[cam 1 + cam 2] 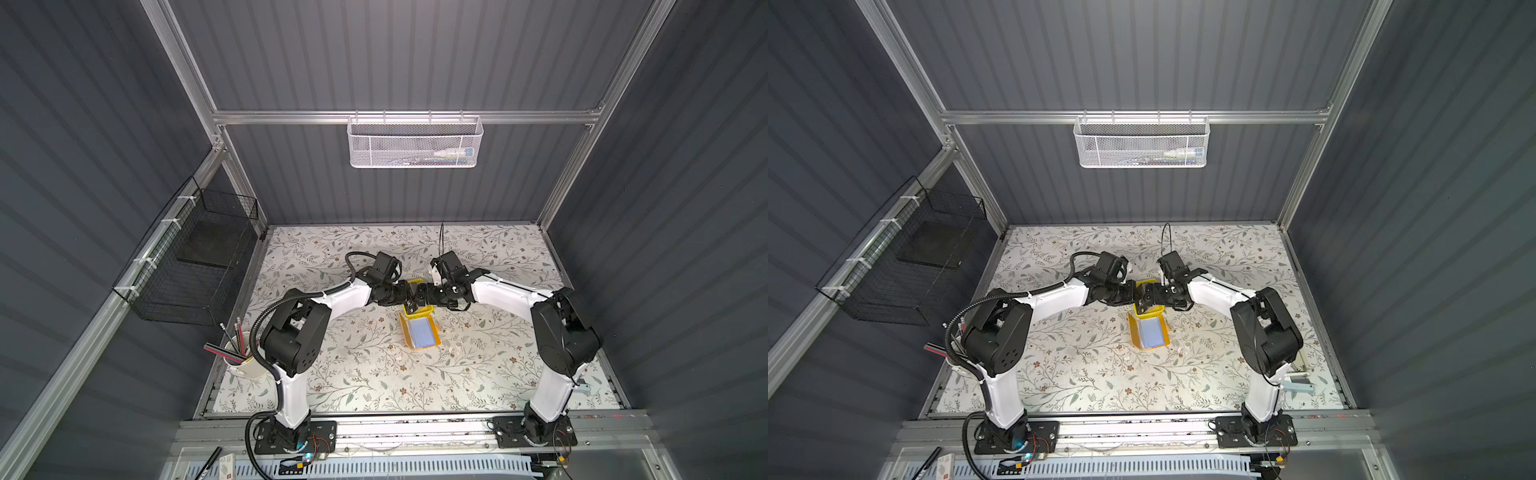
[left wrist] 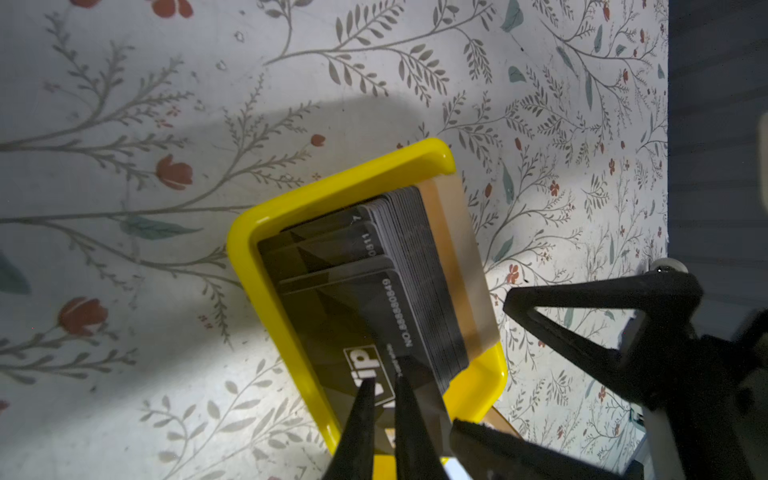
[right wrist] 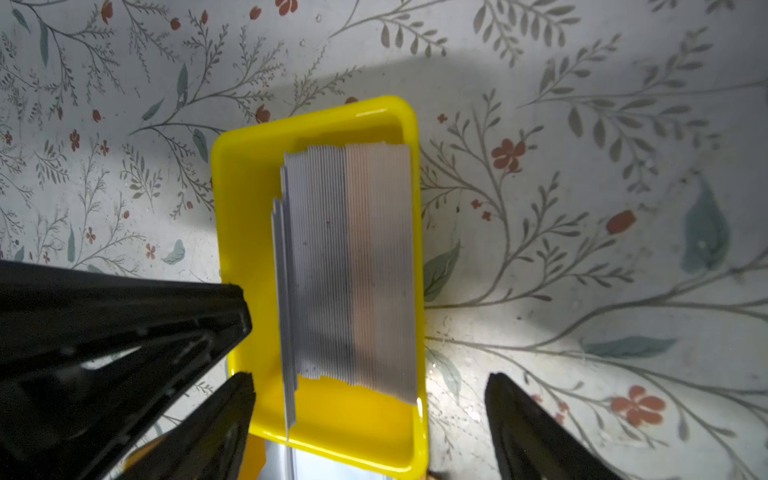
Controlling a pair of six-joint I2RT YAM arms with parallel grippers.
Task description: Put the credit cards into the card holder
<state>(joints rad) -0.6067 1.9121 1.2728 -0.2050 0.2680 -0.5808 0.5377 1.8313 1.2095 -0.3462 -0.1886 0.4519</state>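
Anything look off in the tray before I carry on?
Only the stack in the yellow tray: the front few credit cards stand staggered, their ends poking past the rest of the pack rather than flush. The left gripper is in front of those. Nothing spilled or damaged that I can see.

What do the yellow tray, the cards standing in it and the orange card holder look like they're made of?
The yellow tray looks like glossy moulded plastic: bright highlights, rounded corners. The credit cards seem thin stiff plastic, matte, with even stacked edges and printed faces. The card holder has a mustard cover, possibly leather-like, but too small to tell.
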